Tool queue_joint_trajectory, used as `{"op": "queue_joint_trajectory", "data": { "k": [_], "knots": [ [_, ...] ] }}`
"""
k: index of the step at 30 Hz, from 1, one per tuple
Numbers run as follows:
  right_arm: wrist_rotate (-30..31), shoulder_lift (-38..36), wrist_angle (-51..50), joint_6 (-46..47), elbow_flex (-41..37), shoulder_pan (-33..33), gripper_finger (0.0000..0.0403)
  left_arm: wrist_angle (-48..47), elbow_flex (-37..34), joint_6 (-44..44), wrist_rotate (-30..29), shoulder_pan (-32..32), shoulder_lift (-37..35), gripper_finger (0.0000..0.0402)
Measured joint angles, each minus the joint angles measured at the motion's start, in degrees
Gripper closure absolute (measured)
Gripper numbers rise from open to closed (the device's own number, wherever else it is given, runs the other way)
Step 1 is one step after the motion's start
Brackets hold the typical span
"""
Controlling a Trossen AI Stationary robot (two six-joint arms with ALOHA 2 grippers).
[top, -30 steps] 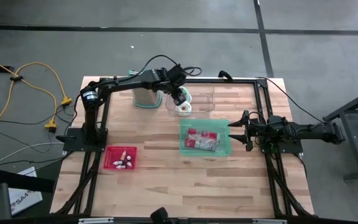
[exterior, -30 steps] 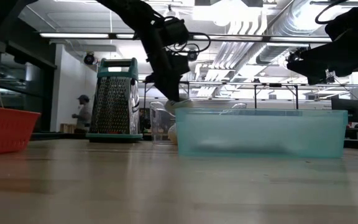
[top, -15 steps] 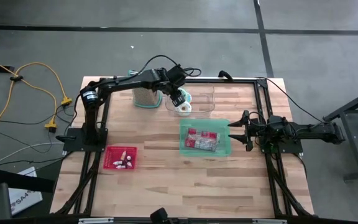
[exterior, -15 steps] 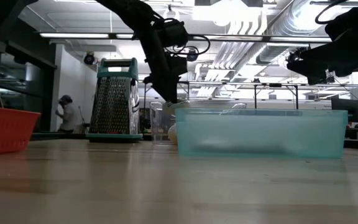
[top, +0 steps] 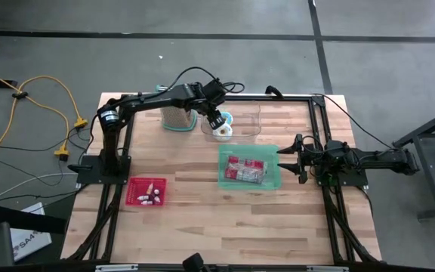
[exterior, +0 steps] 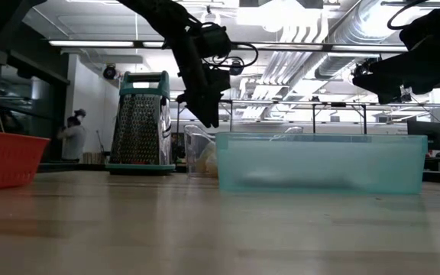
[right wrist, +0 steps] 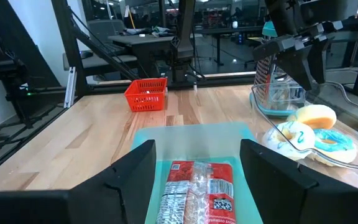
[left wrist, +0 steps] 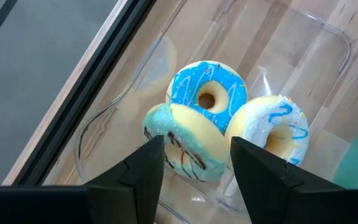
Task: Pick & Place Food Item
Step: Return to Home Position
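Three donuts lie in a clear container (left wrist: 104, 143) at the table's far middle: a blue-iced one (left wrist: 207, 93), a white-iced one (left wrist: 278, 127), and a yellow one with a blue-iced rim (left wrist: 185, 146) tilted against the other two. My left gripper (left wrist: 197, 142) hangs open just above them (exterior: 208, 118), its fingers on either side of the tilted donut and clear of it; from the right wrist view it (right wrist: 297, 62) stands above the yellow donut (right wrist: 316, 115). My right gripper (right wrist: 201, 186) waits open at the table's right, level, facing a teal bin (top: 274, 175).
The teal bin holds a red food packet (top: 244, 170). A metal grater (top: 177, 119) stands left of the clear container. A red basket (top: 146, 191) with small items sits near the table's left. A person (exterior: 71, 137) walks in the room behind.
My left gripper has opened and let go of the yellow donut, staying in place above the clear container. The donut has dropped from the fingertips into the container and leans on the other two.
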Motion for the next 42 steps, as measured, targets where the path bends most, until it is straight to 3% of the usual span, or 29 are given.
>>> {"op": "queue_joint_trajectory", "data": {
  "k": [12, 19, 27, 42],
  "knots": [
    [0.0, 0.0, 0.0, 0.0, 0.01, 0.01, 0.018, 2.36, -0.02, 1.17, 0.14, -0.3, -0.04, 0.0222],
    [0.02, 0.02, 0.0, 0.0, 0.01, 0.0, 0.018, 5.91, -0.09, 3.26, 3.17, -1.23, -4.22, 0.0222],
    [0.02, 0.02, 0.0, 0.0, 0.01, -0.01, 0.018, 5.81, -0.07, 4.27, 3.86, -4.94, -8.53, 0.0222],
    [0.01, 0.02, -0.01, 0.0, 0.0, 0.0, 0.018, 5.79, -0.07, 3.55, 3.93, -11.9, -8.87, 0.0222]
  ]
}}
